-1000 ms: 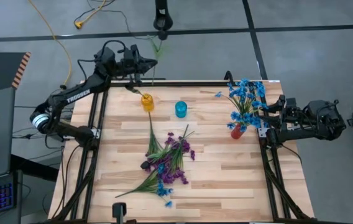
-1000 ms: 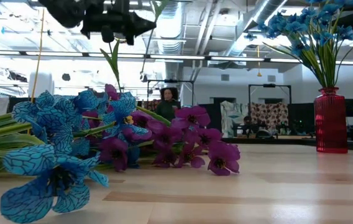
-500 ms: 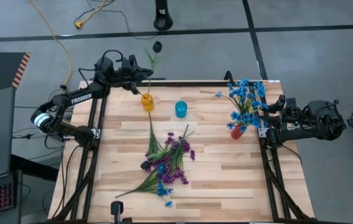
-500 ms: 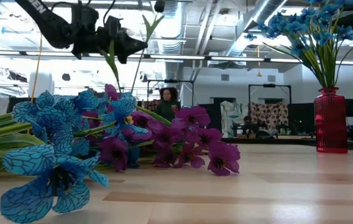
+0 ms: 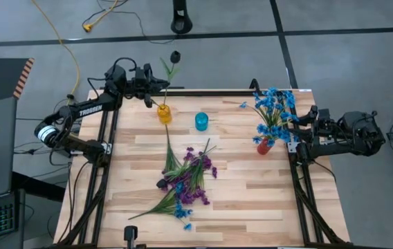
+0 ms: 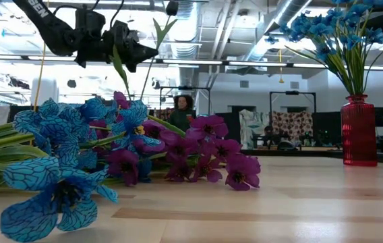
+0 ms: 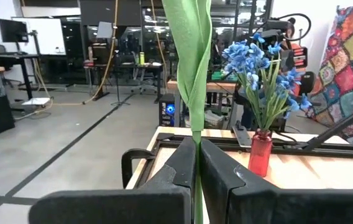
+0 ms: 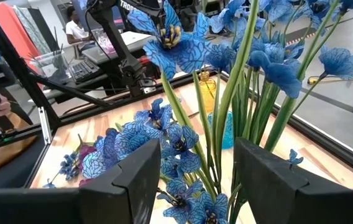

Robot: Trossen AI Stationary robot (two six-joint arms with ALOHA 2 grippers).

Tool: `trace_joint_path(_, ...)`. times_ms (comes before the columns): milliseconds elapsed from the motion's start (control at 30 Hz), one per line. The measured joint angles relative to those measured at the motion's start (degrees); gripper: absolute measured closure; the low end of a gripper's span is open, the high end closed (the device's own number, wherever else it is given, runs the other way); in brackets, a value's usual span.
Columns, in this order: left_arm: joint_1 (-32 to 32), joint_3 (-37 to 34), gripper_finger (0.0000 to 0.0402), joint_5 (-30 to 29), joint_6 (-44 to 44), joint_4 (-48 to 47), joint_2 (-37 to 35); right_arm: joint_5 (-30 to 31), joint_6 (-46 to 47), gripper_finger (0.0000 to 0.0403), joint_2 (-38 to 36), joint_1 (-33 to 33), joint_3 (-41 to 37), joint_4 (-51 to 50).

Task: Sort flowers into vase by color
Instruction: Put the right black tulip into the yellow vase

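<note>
While your left tool [image 5: 156, 91] stays clamped on the dark flower [image 5: 174, 55] at eleven o'clock, grip low: its thin stem is light and floppy.

A pale wooden slatted table [image 5: 252, 194] with a black frame carries three small vases: yellow [image 5: 164, 114], teal [image 5: 201, 122] and red [image 5: 264, 146]. A loose heap of purple, blue and possibly darker artificial flowers [image 5: 185, 181] lies mid-table.

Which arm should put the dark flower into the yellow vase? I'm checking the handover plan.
The left. Its gripper is already shut on the dark flower stem, right beside the yellow vase. The right gripper sits open at the red vase of blue flowers, far across the table.
</note>
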Motion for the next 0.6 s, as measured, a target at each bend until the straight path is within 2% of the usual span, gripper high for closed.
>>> trace_joint_path(267,-0.01,0.02,0.0402,1.21,0.39,-0.79,0.00,0.00,0.00,0.0169,0.00,0.00,0.00,0.00)
trace_joint_path(600,-0.02,0.04,0.0402,1.17,8.52,-8.83,0.00,0.02,0.00,0.0169,0.00,0.00,0.00,-0.02)
